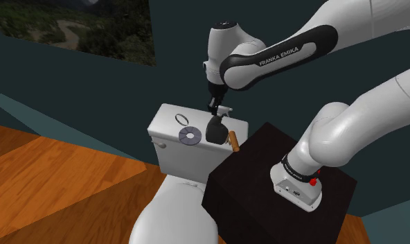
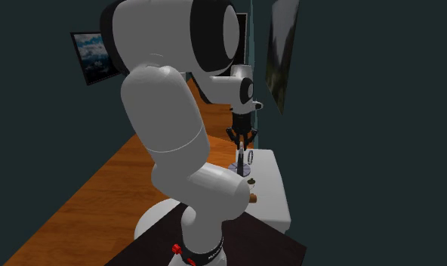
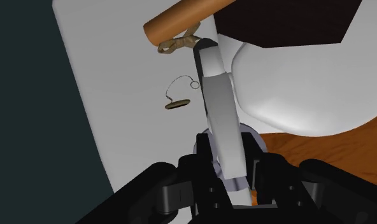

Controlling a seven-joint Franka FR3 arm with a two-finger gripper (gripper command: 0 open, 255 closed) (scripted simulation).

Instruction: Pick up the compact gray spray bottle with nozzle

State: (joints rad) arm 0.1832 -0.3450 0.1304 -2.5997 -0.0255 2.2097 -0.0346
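Note:
The spray bottle [image 1: 215,129] has a dark grey body and a pale nozzle, and stands over the white toilet tank lid [image 1: 167,123]. My gripper [image 1: 216,116] comes down from above and is shut on the bottle's upper part. In the wrist view the pale grey bottle [image 3: 219,108] runs out from between my black fingers [image 3: 203,151], which clasp it on both sides. The second exterior view has the gripper [image 2: 243,139] upright over the lid with the bottle [image 2: 242,153] under it. Whether the bottle's base touches the lid, I cannot tell.
A brown cylinder [image 1: 233,141] lies just beside the bottle, at the lid's end near the black stand [image 1: 266,180]. A grey disc [image 1: 190,136] and a thin ring [image 1: 183,118] also lie on the lid. A dark wall stands behind the tank, and the toilet bowl [image 1: 169,215] sits over the wood floor.

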